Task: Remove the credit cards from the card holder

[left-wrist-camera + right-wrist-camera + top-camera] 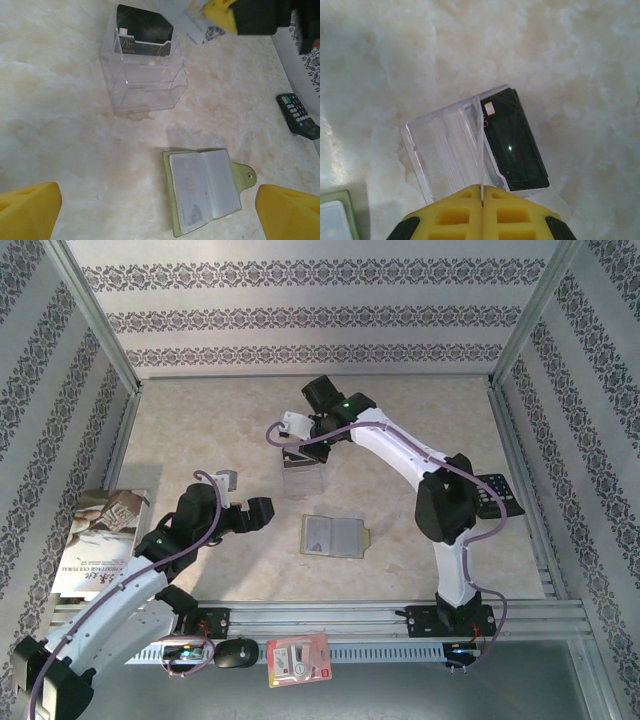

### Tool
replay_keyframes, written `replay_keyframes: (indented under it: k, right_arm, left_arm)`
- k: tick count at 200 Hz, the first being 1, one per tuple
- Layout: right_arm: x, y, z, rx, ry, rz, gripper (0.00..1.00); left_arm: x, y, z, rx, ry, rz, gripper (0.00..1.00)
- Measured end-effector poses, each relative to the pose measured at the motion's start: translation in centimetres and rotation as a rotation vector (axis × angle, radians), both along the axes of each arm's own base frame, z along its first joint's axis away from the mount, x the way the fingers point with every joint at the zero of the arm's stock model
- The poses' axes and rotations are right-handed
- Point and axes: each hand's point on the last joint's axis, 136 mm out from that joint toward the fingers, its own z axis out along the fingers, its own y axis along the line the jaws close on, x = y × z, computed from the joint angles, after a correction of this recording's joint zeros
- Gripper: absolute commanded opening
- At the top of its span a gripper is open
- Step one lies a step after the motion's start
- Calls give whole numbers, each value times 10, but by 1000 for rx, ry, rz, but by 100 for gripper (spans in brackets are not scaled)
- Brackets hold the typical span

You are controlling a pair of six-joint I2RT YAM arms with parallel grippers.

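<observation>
Credit cards first: the pale grey card (190, 25) is pinched in the right gripper (482, 202), jaws shut flat on it, nothing else touched. On the right wrist cam I see it edge-on, hanging straight over the clear stand (445, 150). It runs roughly parallel w/ the dividers, right by the wall of the slot where the black card (516, 145) stands. My read: the coming move turns on that line-up. The card has to go down on the free side of the divider, not onto the black one. Can't tell whether its lower edge touches the stand yet.

Card holder (333, 536) lies open & flat on the tbl (200, 430), on the near side of the stand and apart from it, spine running near-to-far. The left gripper (258, 512) is the nearer one: the holder sits just to its right in the top view, ahead and btwn its fingertips (30, 210) on its own cam. Left jaws are spread fully wide, holding nothing, hovering off the tbl. The pockets look pale; can't tell if another card is inside.
</observation>
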Motion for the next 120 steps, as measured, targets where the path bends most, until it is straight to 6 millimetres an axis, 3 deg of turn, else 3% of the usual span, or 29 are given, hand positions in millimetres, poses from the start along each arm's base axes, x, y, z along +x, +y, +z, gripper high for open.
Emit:
replay_keyframes:
  k: [82, 120]
  right_arm:
    - [-1, 4, -18, -57, -35, 106, 0]
    - [3, 6, -36, -88, -94, 137, 0]
  left_arm:
    - [4, 7, -5, 5, 15, 23, 99]
    - [4, 10, -10, 4, 27, 30, 99]
